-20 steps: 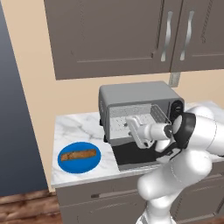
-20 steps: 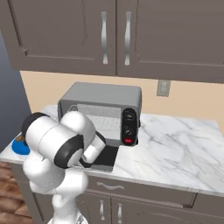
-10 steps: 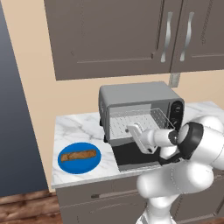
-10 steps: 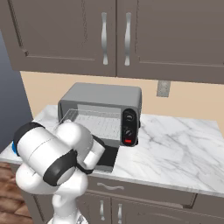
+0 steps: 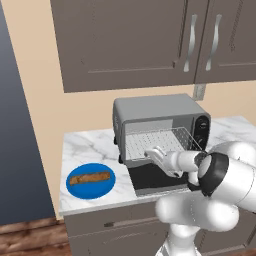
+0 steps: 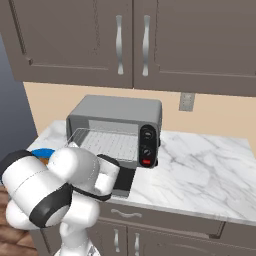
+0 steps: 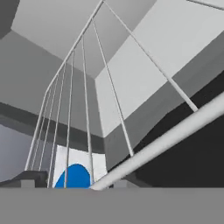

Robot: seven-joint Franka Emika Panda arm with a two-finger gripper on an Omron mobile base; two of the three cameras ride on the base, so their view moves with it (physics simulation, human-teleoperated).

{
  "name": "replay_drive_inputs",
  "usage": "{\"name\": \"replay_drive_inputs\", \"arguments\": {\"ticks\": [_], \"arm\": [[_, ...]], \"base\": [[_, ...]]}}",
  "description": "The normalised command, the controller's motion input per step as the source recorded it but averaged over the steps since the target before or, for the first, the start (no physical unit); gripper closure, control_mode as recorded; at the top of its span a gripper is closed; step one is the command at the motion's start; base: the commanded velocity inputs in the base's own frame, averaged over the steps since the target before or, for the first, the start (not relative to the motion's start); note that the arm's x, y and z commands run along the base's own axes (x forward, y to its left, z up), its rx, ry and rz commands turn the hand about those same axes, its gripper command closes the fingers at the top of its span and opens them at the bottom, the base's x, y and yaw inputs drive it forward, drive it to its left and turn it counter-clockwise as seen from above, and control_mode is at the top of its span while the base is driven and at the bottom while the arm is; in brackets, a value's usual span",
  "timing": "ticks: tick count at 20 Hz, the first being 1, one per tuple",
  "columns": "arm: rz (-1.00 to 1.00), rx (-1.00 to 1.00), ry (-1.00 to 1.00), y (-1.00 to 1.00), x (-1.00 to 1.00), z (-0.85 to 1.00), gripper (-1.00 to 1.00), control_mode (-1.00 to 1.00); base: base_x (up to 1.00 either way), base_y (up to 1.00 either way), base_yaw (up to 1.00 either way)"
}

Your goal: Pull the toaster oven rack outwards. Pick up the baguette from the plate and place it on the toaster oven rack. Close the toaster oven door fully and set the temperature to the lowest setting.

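Silver wire grid, the toaster oven rack [image 5: 159, 141], sits pulled forward out of the cavity of the boxy grey metal toaster oven [image 5: 159, 119], its front edge projecting over the lowered toaster oven door [image 5: 156, 176], a dark glass pane in a grey frame lying flat on the white marble counter [image 5: 86, 146]. Right base view: rack [image 6: 107, 142] likewise forward of the cavity; dark control panel with black knobs and red button [image 6: 146, 161] on the oven's right.

White two-finger gripper [image 5: 153, 154] is at the rack's front edge, left of centre, just above the open door. Hand view: rack wires [image 7: 113, 92] run very close across the lens, the thick front bar slanting across the lower right; whether the fingers touch the bar cannot be told. Whether the jaws are spread or pressed together cannot be told either: the fingertips are too small in the left base view.

Short brown rough-crusted baguette [image 5: 89, 177] lies across the flat round bright blue plate [image 5: 90, 186], on the counter left of the oven, well apart from the gripper. Blue patch of the plate [image 7: 77, 176] shows through the wires in the hand view.
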Motion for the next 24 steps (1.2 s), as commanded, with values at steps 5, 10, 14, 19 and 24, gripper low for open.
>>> {"name": "replay_drive_inputs", "arguments": {"ticks": [5, 10, 14, 19, 24], "arm": [[0.00, -0.28, 1.00, 0.34, -1.00, -0.21, 1.00, -1.00], [0.00, -0.26, 1.00, 0.30, -1.00, -0.18, 1.00, -1.00], [0.00, -0.22, 1.00, 0.19, -1.00, -0.04, 1.00, -1.00], [0.00, -0.16, 0.99, 0.08, -1.00, 0.00, 1.00, -1.00], [0.00, -0.11, 0.90, 0.00, -1.00, 0.15, 1.00, -1.00]], "base": [[0.00, 0.00, 0.00], [0.00, 0.00, 0.00], [0.00, 0.00, 0.00], [0.00, 0.00, 0.00], [0.00, 0.00, 0.00]]}}
